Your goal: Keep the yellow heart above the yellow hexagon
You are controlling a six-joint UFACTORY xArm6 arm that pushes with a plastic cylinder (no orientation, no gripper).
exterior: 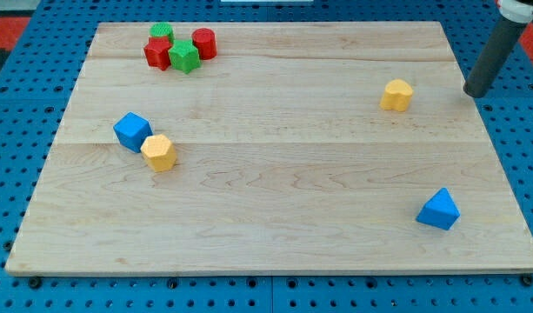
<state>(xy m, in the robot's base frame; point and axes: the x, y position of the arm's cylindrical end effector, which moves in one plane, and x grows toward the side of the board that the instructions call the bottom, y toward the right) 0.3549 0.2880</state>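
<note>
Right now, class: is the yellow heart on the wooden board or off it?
On: the yellow heart rests on the wooden board, inside its right edge.

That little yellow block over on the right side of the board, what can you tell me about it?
The yellow heart is a small, chunky block, plain yellow with a matte, painted or plastic look. It lies flat on the wooden board, near the view's upper right. Nothing touches it: my tip stands a short way off to its right, near the board's edge. The yellow hexagon sits far off to the view's left, lower down.

Yellow heart (396, 94) upper right, yellow hexagon (160, 152) left.
</note>
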